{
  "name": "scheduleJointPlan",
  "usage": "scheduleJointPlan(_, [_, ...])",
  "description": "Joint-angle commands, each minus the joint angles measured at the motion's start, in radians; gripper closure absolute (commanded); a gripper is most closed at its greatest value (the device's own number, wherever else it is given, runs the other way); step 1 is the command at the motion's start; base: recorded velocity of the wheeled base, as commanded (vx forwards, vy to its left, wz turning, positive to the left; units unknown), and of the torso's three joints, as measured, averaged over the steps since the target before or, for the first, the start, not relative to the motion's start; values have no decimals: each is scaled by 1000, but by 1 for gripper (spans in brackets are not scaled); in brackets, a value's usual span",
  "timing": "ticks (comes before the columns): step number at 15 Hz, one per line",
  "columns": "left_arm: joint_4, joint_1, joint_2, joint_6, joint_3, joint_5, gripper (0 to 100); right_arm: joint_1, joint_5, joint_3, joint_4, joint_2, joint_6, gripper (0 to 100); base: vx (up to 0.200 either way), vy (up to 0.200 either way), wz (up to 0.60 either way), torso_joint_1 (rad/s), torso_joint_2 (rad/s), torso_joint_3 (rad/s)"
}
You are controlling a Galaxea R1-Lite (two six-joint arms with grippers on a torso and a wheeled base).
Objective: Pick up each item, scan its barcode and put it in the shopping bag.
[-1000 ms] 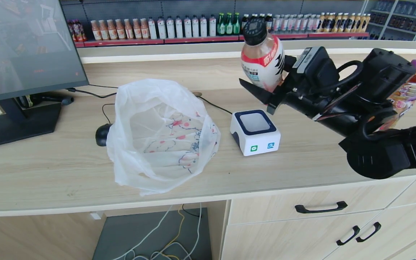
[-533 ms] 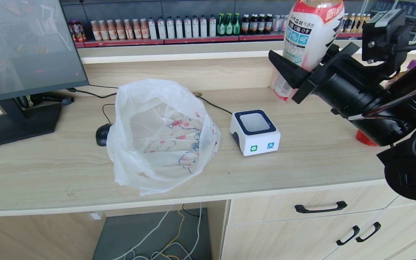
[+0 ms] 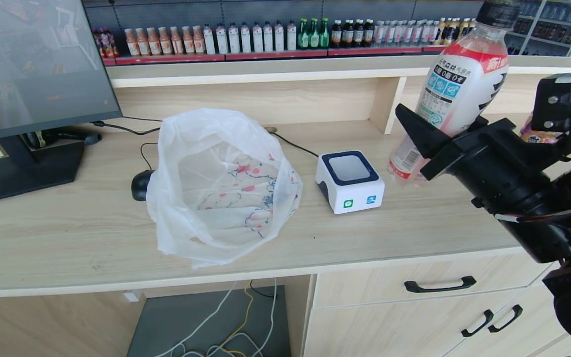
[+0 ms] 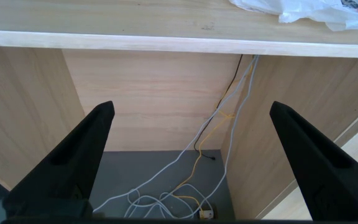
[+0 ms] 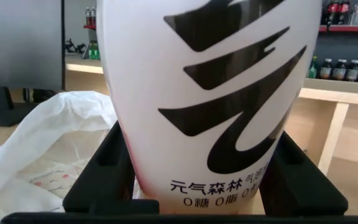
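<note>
My right gripper (image 3: 444,141) is shut on a white and red drink bottle (image 3: 451,91) with a black cap, held tilted above the counter just right of the white scanner box (image 3: 349,181). In the right wrist view the bottle (image 5: 210,93) stands close between the dark fingers (image 5: 104,168). The white shopping bag (image 3: 221,186) stands open on the counter left of the scanner, and the bag (image 5: 42,143) also appears behind the bottle in the right wrist view. My left gripper (image 4: 188,168) hangs open below the counter edge, facing the cables underneath.
A monitor (image 3: 32,64) on a black stand occupies the counter's left end, with a black mouse (image 3: 141,184) beside the bag. Another bottle (image 3: 538,134) is partly hidden behind my right arm. Drawers (image 3: 439,285) sit under the counter at right. Shelves of bottles (image 3: 290,34) line the back.
My right gripper lifted the bottle up and to the right from behind the scanner, then brought it down, tilting its cap to the right, to the scanner's right side.
</note>
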Motion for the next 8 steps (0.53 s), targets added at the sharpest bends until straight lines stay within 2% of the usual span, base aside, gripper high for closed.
scheduleJointPlan(1, [0, 0, 0, 0, 0, 0, 0, 1, -66, 41, -4, -7, 3, 100, 0, 0, 0, 0, 0, 0])
scheduleJointPlan(4, [0, 0, 0, 0, 0, 0, 0, 11, -155, 39, -4, -5, 3, 100, 0, 0, 0, 0, 0, 0])
scheduleJointPlan(8, [0, 0, 0, -2, 0, 0, 0, 8, -187, -19, -13, 4, 5, 100, 0, 0, 0, 0, 0, 0])
